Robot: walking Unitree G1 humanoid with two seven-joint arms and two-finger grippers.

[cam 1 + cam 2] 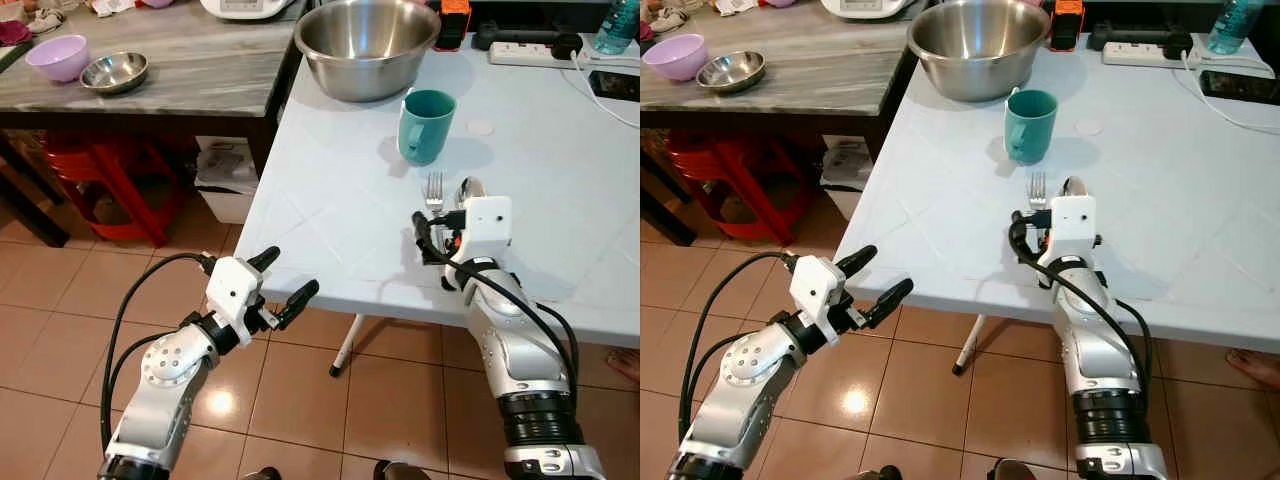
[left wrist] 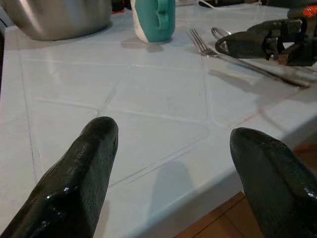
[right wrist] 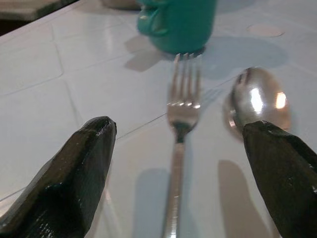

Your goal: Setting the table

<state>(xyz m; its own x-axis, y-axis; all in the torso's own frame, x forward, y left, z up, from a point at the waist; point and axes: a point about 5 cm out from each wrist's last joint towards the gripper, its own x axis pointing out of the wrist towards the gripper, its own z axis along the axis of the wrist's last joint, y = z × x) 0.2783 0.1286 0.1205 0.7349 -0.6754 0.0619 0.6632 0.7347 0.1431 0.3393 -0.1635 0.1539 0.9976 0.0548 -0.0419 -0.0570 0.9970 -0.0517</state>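
Observation:
A silver fork (image 3: 181, 106) and a spoon (image 3: 257, 99) lie side by side on the white table (image 1: 330, 220), heads toward a teal mug (image 1: 427, 126). My right gripper (image 3: 178, 128) hangs open just above their handles, one finger on each side of the fork, holding nothing. Behind the mug stands a large steel bowl (image 1: 368, 45). My left gripper (image 1: 290, 273) is open and empty, off the table's front left edge over the tiled floor, pointing at the table.
A grey counter at the back left carries a purple bowl (image 1: 57, 57) and a small steel bowl (image 1: 114, 72), with a red stool (image 1: 110, 185) under it. A power strip (image 1: 525, 52), phone (image 1: 612, 84) and bottle (image 1: 615, 25) sit at the table's far right.

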